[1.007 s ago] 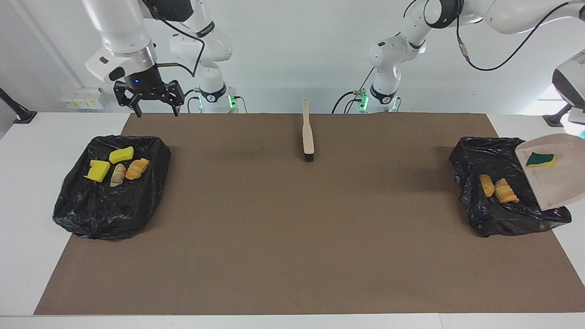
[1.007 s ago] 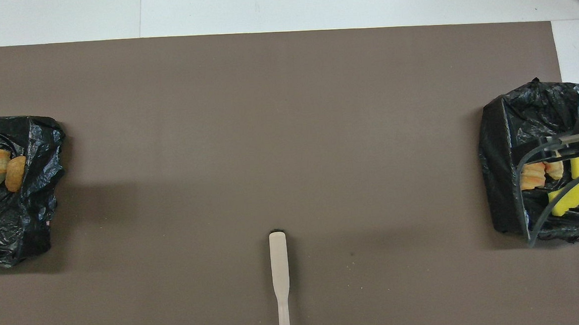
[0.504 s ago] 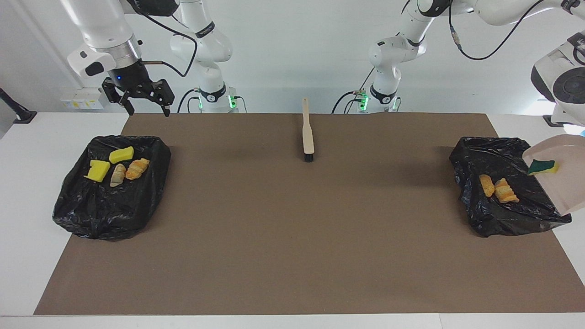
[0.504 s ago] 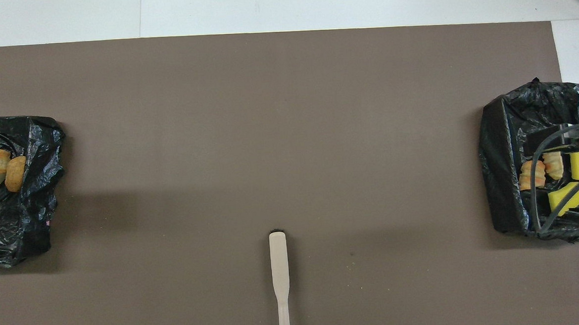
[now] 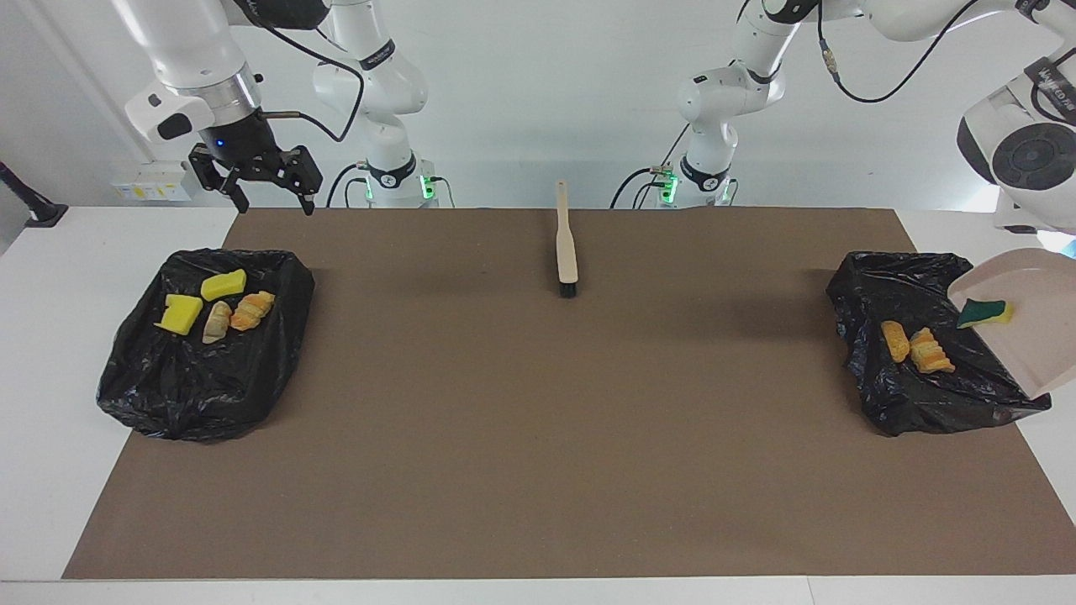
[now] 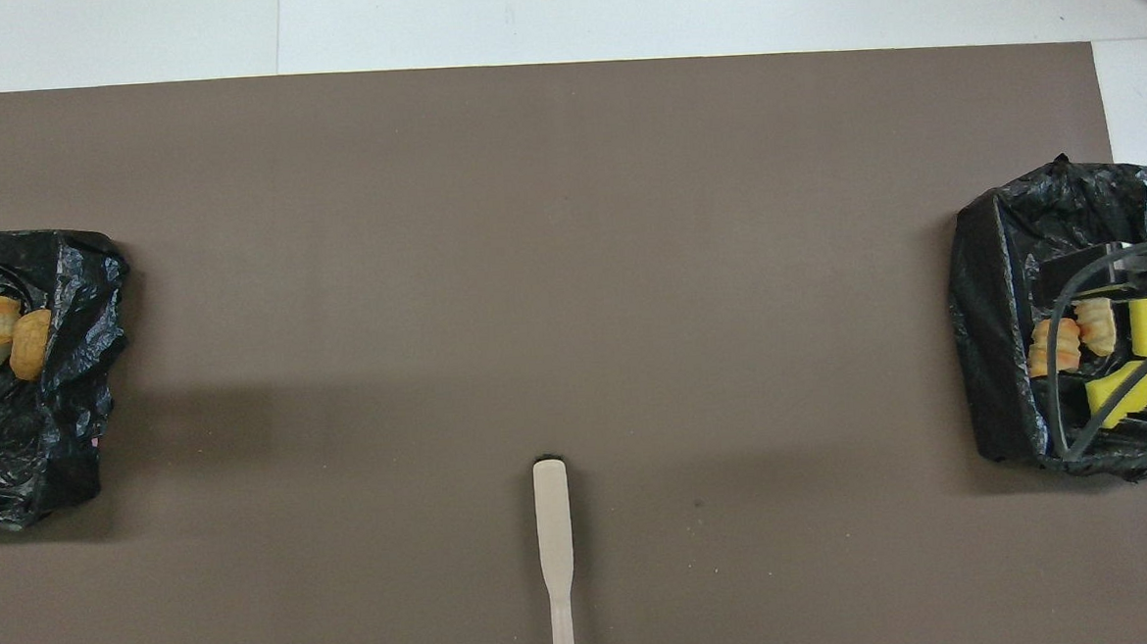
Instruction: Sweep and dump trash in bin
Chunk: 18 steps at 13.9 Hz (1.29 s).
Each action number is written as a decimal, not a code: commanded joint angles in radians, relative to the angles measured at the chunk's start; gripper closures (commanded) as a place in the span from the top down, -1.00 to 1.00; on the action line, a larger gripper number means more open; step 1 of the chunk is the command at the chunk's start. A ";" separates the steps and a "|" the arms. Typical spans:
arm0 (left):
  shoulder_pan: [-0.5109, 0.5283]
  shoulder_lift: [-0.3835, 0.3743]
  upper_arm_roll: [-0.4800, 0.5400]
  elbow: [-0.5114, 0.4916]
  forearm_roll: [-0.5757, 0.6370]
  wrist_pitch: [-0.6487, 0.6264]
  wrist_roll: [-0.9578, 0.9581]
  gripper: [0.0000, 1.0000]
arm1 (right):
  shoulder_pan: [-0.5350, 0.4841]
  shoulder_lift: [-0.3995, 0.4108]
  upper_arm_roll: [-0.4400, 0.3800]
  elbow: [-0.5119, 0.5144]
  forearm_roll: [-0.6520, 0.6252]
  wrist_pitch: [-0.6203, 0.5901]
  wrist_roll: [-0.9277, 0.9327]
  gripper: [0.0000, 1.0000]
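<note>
In the facing view we hold the dustpan (image 5: pixel 1030 323) tilted over the bin (image 5: pixel 925 344) at the left arm's end, its lip low toward the bag so that the green-and-yellow sponge (image 5: pixel 985 313) on it can slide down; the sponge sits near the lip and is not yet in the bin. Our left gripper is out of frame at that edge, closed narrow, and we judge it to be gripping the pan's handle, though the grip itself is hidden. Two orange lumps (image 5: pixel 915 348) already lie in that bin. Our right gripper (image 5: pixel 267 189) hangs with fingers spread wide and empty above the table's edge near the other bin (image 5: pixel 202 361), waiting; four bits (image 5: pixel 214 307) rest in that bag. The brush (image 5: pixel 567 248) lies flat mid-table close to the robots, out of both arms' way. The mat (image 5: pixel 538 437) between the bins is bare, so there is ample room to swing the pan back. In the overhead view the brush (image 6: pixel 553 549) points away from us at the bottom centre. The left-end bin (image 6: pixel 57 388) runs off the frame's edge with two lumps (image 6: pixel 0 332) showing; neither pan nor sponge appears. At the right-end bin (image 6: pixel 997 339) only the right arm's cable and bracket overlap the bits (image 6: pixel 1116 362).
</note>
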<state>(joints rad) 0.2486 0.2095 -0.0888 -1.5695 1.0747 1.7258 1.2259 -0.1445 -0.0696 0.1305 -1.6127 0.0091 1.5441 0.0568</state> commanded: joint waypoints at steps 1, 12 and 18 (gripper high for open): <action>-0.025 -0.056 0.014 -0.061 -0.042 -0.075 -0.129 -1.00 | -0.026 -0.010 0.006 -0.024 0.026 0.019 0.038 1.00; -0.040 -0.056 0.000 0.092 -0.132 -0.084 0.238 -1.00 | -0.032 0.106 0.008 0.072 0.005 0.013 -0.012 1.00; -0.155 -0.087 -0.017 0.100 -0.426 -0.216 0.052 -1.00 | 0.000 0.108 0.012 0.076 0.003 0.060 0.058 1.00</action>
<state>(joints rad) 0.1485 0.1527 -0.1131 -1.4713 0.7027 1.5680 1.3571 -0.1426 0.0267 0.1377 -1.5569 0.0146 1.5885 0.0946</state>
